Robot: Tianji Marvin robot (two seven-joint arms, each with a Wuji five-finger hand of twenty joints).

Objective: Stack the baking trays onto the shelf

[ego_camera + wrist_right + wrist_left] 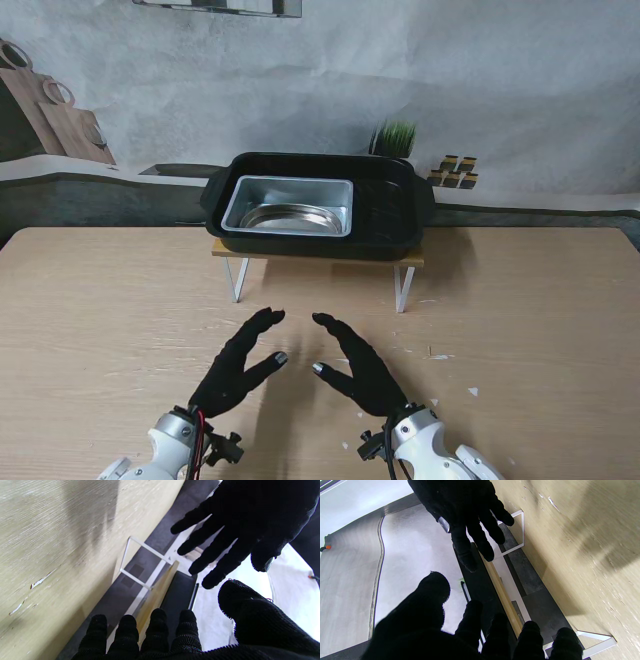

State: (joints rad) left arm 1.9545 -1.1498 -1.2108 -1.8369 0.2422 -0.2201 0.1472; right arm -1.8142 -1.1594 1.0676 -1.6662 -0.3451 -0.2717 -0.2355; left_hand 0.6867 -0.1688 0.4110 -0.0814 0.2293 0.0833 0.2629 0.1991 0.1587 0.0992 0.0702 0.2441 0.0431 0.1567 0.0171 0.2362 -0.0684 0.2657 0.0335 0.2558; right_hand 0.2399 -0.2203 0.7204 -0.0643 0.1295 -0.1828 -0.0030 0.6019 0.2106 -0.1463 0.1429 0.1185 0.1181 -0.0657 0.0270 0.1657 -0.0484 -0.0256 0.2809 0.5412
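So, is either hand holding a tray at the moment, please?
No, the left hand and right hand hover open over the table, holding nothing.

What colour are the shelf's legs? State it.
White; the shelf legs show best in the stand view, under the wooden shelf.

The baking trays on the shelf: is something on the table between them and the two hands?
Nothing visible. Bare table lies between the left hand, the right hand and the shelf, where the black tray holds the silver tray.

No readable text, label, brand, number or sign is showing on anything in any of the views.
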